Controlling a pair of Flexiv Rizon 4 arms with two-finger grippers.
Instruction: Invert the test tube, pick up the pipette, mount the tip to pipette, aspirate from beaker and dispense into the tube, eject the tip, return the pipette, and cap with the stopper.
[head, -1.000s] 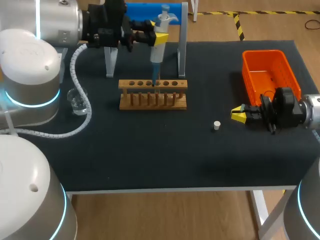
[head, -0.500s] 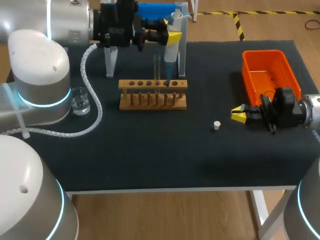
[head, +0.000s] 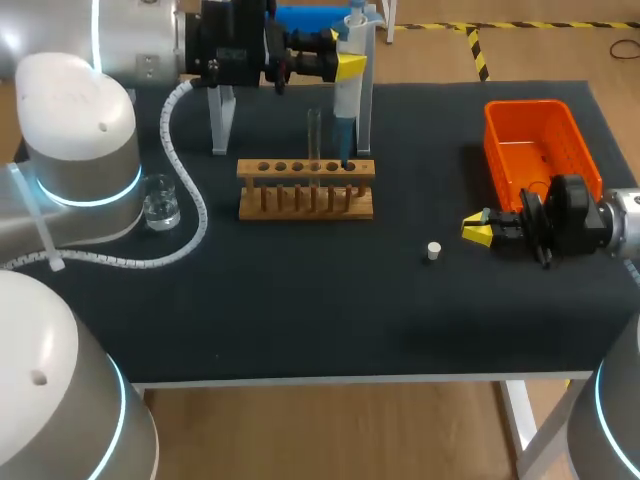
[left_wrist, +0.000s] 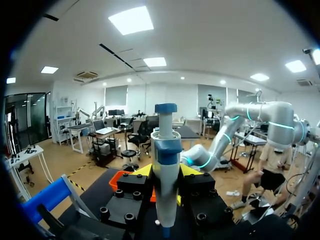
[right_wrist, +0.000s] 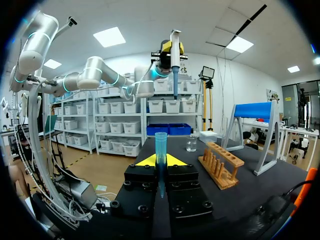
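Observation:
My left gripper is shut on the white and blue pipette, held upright over the right end of the wooden rack. In the left wrist view the pipette fills the gap between my yellow fingertips. Its blue tip hangs well above the rack's holes. A clear test tube stands upright in the rack, left of the pipette. My right gripper rests low at the table's right and is shut on a blue tapered tip. The white stopper lies left of it.
A glass beaker stands at the left by my left arm's base. The orange bin sits at the back right, behind my right gripper. A blue stand on grey legs rises behind the rack.
My left arm has carried the pipette to the right, from over the test tube to over the rack's right end. The right arm has not moved.

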